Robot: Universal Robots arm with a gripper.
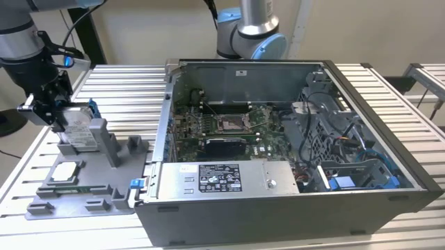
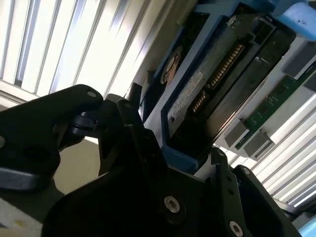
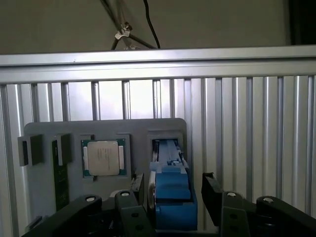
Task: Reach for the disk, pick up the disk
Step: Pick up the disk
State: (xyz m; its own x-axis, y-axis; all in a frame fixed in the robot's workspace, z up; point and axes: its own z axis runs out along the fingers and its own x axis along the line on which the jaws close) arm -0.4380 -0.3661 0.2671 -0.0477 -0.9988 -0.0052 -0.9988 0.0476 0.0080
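Observation:
The disk [image 1: 78,130] stands on edge in a slot at the back of the grey tray [image 1: 83,200], on the exterior view's left. It is silver with a white label and a blue bracket. My gripper [image 1: 61,115] has come down over it from above. In the first wrist view the blue-edged disk [image 3: 173,195] sits between my two black fingers [image 3: 211,193], with a thin gap on one side, and the gripper [image 3: 175,197] is open. The second wrist view shows the disk's connector edge [image 2: 207,84] close ahead of the gripper [image 2: 177,148].
A small square silver chip [image 1: 66,170] [image 3: 103,158] lies in the tray beside the disk's slot. An open computer case [image 1: 278,146] with a grey labelled box [image 1: 222,179] stands close on the exterior view's right. A second arm [image 1: 250,31] rises behind it. Slatted metal table [image 1: 125,88].

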